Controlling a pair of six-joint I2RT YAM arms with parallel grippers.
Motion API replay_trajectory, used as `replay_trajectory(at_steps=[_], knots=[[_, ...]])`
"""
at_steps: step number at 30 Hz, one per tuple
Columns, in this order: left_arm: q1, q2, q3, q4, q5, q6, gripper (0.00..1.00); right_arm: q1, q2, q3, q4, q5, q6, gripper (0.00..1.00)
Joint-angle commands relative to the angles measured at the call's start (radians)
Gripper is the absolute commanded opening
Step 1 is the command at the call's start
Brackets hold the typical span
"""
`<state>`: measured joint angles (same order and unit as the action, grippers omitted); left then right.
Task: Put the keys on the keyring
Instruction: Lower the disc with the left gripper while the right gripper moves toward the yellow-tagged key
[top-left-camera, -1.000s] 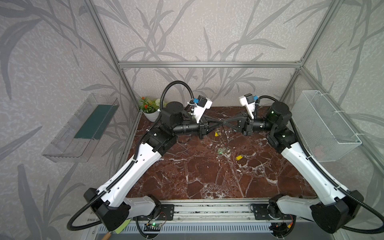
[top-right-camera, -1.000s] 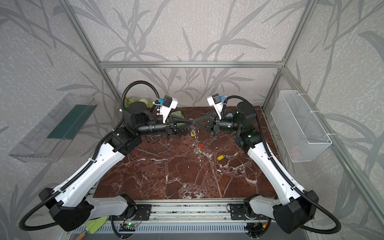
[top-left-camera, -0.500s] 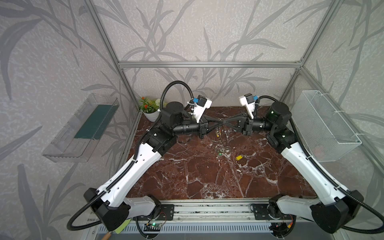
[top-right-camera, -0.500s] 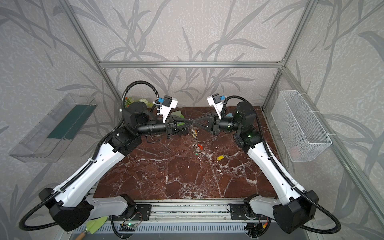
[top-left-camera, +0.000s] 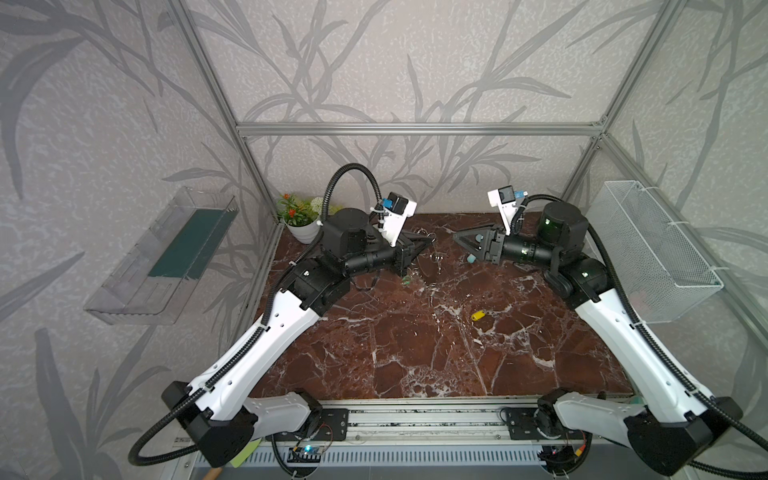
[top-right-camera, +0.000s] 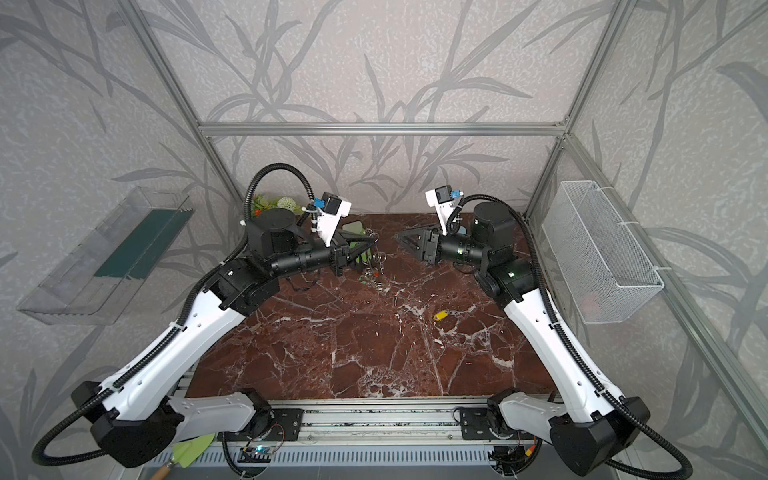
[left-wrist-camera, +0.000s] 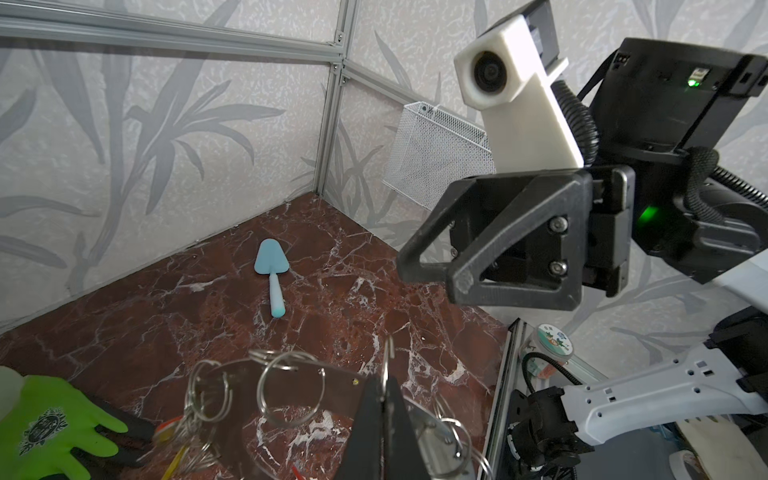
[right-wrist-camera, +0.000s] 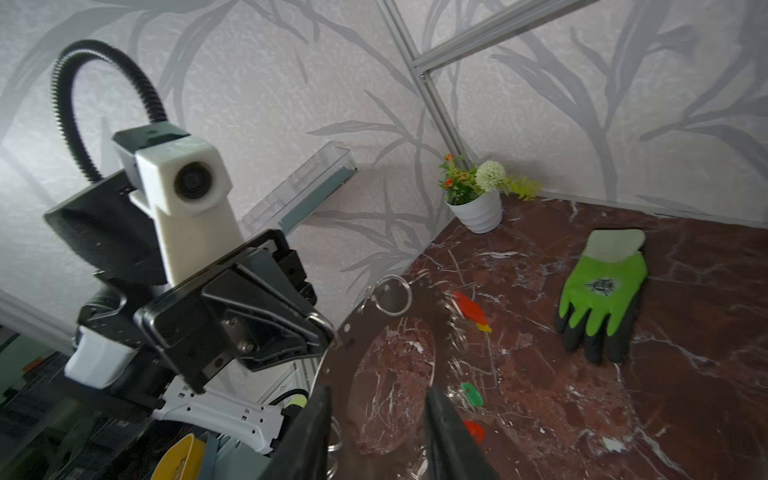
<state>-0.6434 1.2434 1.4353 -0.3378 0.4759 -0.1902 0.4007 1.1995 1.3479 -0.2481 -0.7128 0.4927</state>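
Observation:
The keyring (left-wrist-camera: 424, 419) is a flat grey metal ring with small loops along its rim. It hangs above the back of the table, and my left gripper (left-wrist-camera: 384, 388) is shut on its rim. Both show in the top views too: the left gripper (top-left-camera: 426, 242) and the keyring (top-right-camera: 376, 259). Keys with a red tag (right-wrist-camera: 469, 309) and a green tag (right-wrist-camera: 471, 394) dangle from the keyring (right-wrist-camera: 336, 365). Another key with a yellow tag (top-left-camera: 478, 316) lies alone on the table. My right gripper (top-left-camera: 455, 237) is open and empty, a short way right of the ring, also seen in the right wrist view (right-wrist-camera: 376, 419).
A green-and-black glove (right-wrist-camera: 598, 299) lies at the back left behind the left gripper. A blue toy trowel (left-wrist-camera: 270, 274) lies at the back right. A potted plant (top-left-camera: 305, 228) stands in the back left corner. A wire basket (top-left-camera: 652, 257) hangs on the right wall, a clear shelf (top-left-camera: 166, 257) on the left.
My right gripper met the left one at the keyring, shut; it has since opened and drawn back to the right. The left gripper still holds the keyring.

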Motion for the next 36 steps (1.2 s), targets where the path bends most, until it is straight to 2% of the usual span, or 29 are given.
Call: replay_trajectory(at_steps=[1,5,16,20,26,32,36], knots=[[-0.014,-0.007,0.008,-0.029,-0.08,0.089,0.0,-0.002,-0.025,-0.019,-0.111,0.182,-0.025,0.49],[-0.033,-0.026,-0.052,-0.017,-0.151,0.144,0.0,-0.004,-0.025,-0.038,-0.193,0.274,-0.031,0.7],[-0.074,-0.036,-0.238,0.052,-0.18,0.324,0.0,-0.006,-0.048,-0.189,-0.282,0.435,0.022,0.99],[-0.084,-0.035,-0.31,0.076,-0.193,0.387,0.0,-0.012,-0.052,-0.247,-0.285,0.483,0.056,0.99],[-0.095,-0.014,-0.392,0.07,-0.226,0.455,0.0,-0.02,-0.03,-0.299,-0.264,0.496,0.07,0.99],[-0.098,0.039,-0.428,0.045,-0.243,0.451,0.0,-0.042,-0.02,-0.34,-0.256,0.498,0.07,0.99],[-0.099,0.063,-0.445,0.063,-0.234,0.426,0.0,-0.069,-0.011,-0.346,-0.317,0.538,0.07,0.99]])
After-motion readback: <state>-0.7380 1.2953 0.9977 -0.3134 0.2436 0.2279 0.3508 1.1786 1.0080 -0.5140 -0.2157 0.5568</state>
